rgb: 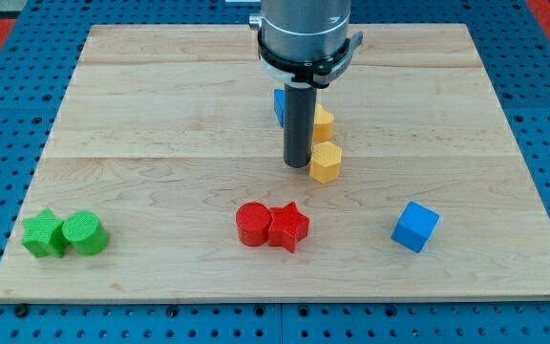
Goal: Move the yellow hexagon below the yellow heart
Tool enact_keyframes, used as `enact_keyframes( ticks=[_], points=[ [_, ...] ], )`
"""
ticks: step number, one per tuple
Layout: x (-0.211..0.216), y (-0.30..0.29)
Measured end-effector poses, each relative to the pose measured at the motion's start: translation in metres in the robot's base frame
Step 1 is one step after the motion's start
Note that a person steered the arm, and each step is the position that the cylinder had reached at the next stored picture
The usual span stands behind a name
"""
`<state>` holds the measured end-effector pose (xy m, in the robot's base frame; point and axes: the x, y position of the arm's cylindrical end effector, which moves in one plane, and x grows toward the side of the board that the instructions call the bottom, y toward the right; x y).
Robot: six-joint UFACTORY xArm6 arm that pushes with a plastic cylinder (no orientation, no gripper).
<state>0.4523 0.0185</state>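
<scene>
The yellow hexagon (326, 163) stands near the middle of the wooden board (160, 115). Just above it toward the view's top sits another yellow block (324, 122), partly hidden by the rod; its shape is hard to make out, likely the heart. The two yellow blocks are nearly touching. My tip (298, 166) is on the board right beside the hexagon's left side, touching or almost touching it. A blue block (279, 103) peeks out behind the rod on its left.
A red cylinder (252, 225) and a red star (289, 227) touch each other below the tip. A blue cube (415, 226) lies at lower right. A green block (43, 234) and a green cylinder (85, 232) sit at lower left.
</scene>
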Motion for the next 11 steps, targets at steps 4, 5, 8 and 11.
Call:
enact_keyframes(
  ticks=[4, 5, 8, 11],
  points=[
    [0.03, 0.036],
    [0.022, 0.038],
    [0.026, 0.062],
    [0.015, 0.114]
  ],
)
